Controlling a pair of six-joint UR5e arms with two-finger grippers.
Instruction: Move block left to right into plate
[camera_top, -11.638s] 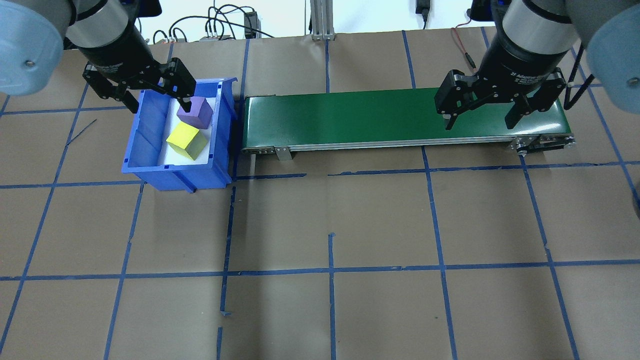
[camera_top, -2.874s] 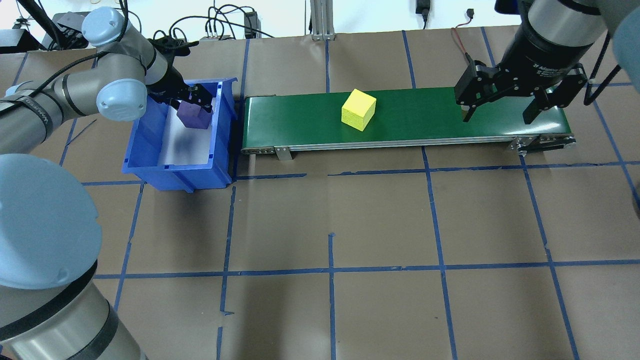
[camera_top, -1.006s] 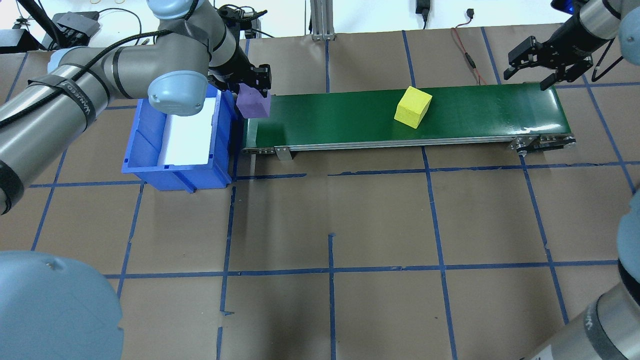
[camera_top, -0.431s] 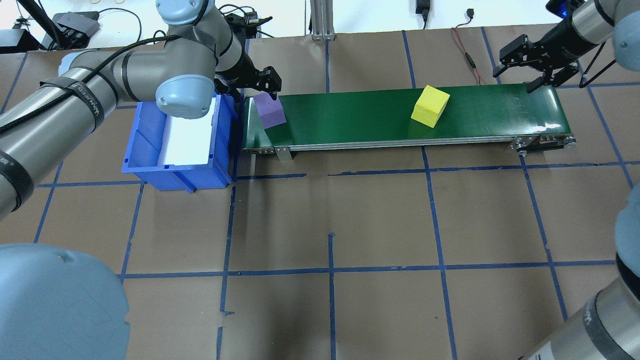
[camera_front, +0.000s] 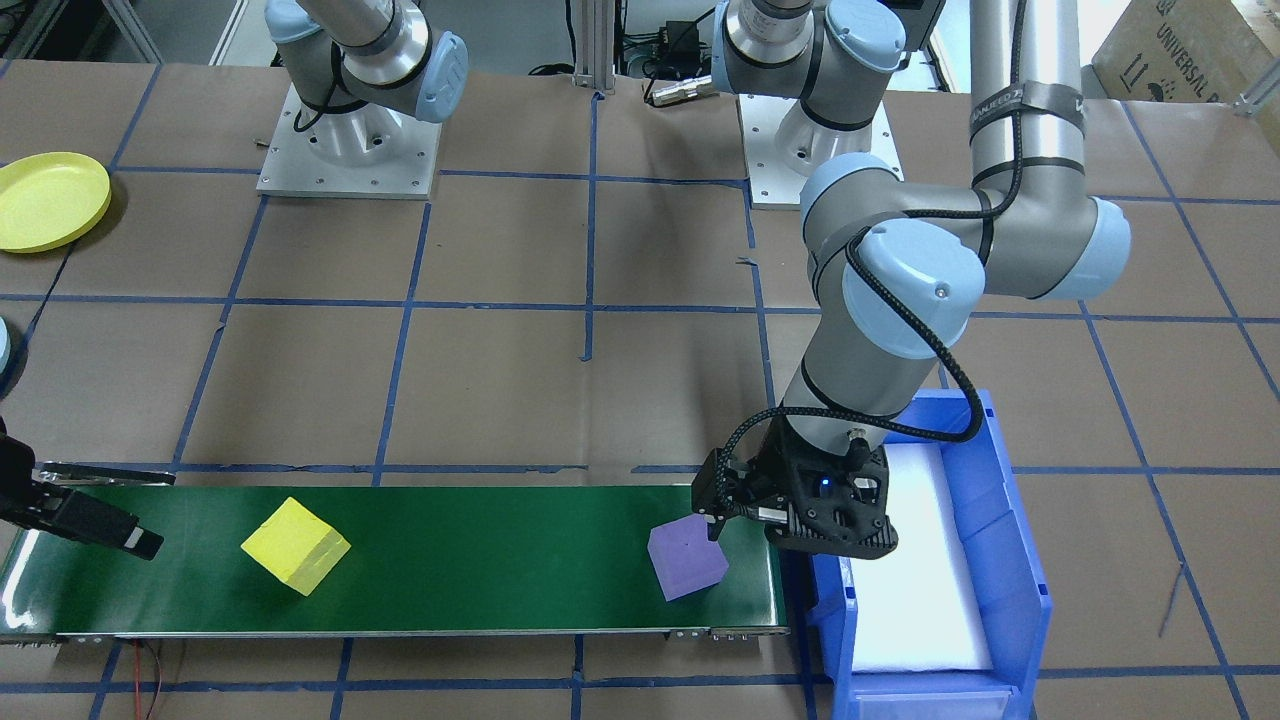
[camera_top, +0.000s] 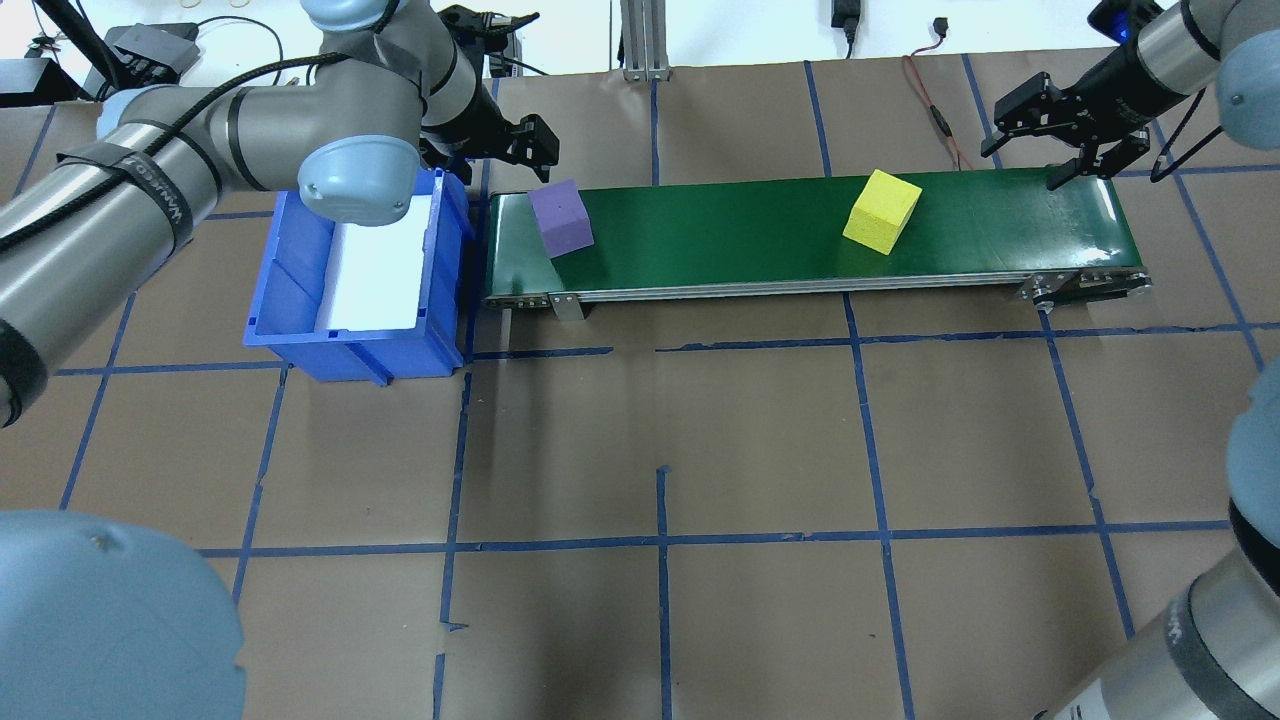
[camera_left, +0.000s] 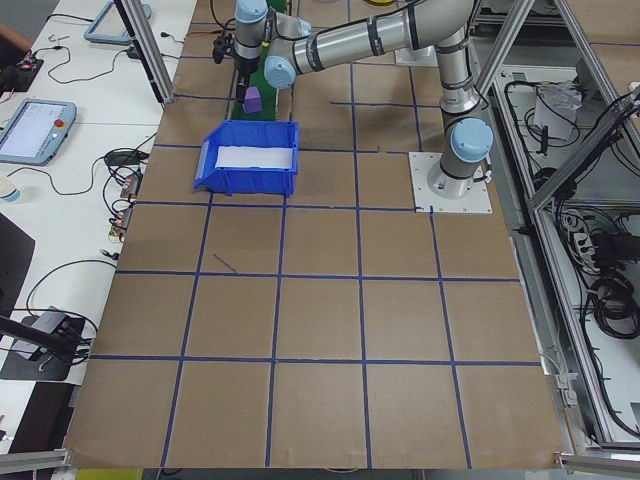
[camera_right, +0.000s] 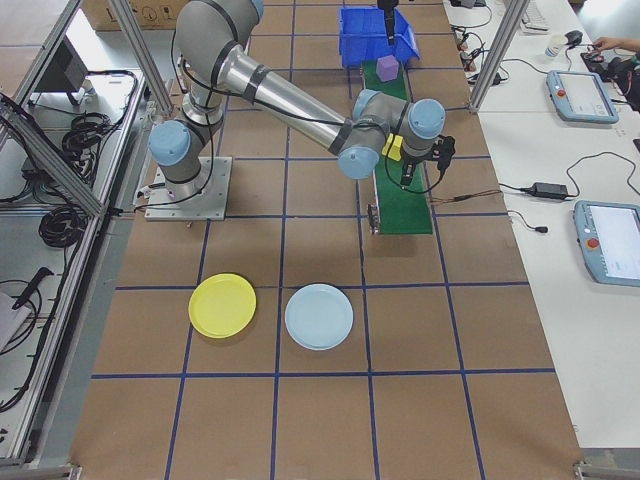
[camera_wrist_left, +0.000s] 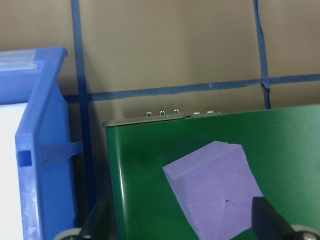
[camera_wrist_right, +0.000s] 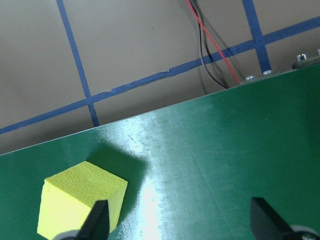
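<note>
Two foam blocks are seen on the green conveyor belt (camera_top: 760, 235): a purple block (camera_top: 561, 218) near the end next to the blue bin (camera_top: 290, 300), and a yellow block (camera_top: 881, 211) further along toward the opposite end, both resting free of any finger. The yellow plate (camera_right: 222, 305) lies flat on the table (camera_top: 660, 450) well apart from the belt, on the robot's right side, with nothing in it; just beside it a light blue plate (camera_right: 319, 316) is seen, likewise holding nothing. The bin stands touching or nearly touching the belt's end, and only its white liner (camera_top: 378, 275) is visible inside. The left gripper (camera_top: 515, 150) is held just beyond the purple block, over the belt's corner by the bin, its fingers spread wide with the block lying between and below their tips in the wrist view, untouched. The right gripper (camera_top: 1068, 150) is positioned over the far end of the belt, its fingers likewise spread wide and closed on nothing, the yellow block lying near one fingertip in its wrist view. The table is covered in brown paper marked into squares by blue tape. Cables are seen along the far edge, and side benches with tablets (camera_right: 572, 95) and leads flank the table in the end views.
</note>
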